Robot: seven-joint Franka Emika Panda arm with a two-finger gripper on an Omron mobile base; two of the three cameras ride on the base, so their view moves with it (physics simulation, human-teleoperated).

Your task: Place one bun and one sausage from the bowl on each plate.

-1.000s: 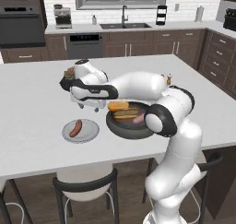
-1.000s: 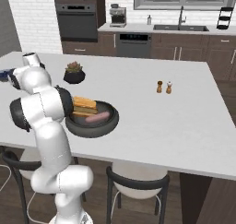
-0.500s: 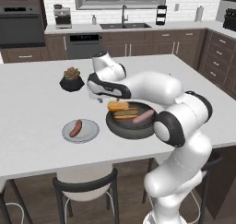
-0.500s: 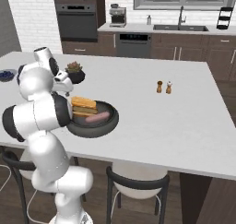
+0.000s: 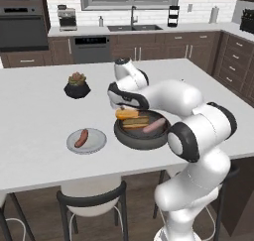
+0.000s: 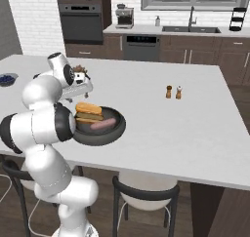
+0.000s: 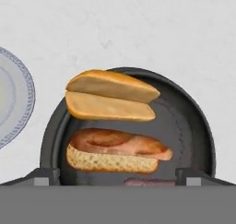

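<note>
Pincer (image 7: 118, 176), fingers spread wide and holding nothing, hangs above the dark bowl (image 5: 141, 135) on the white counter (image 5: 44, 111). Two buns (image 7: 110, 96) and a sausage (image 5: 154, 125) lie inside the bowl. Left of the bowl, near it, a grey plate (image 5: 87, 141) carries one sausage (image 5: 81, 138). A potted plant (image 5: 77, 85) stands farther back.
</note>
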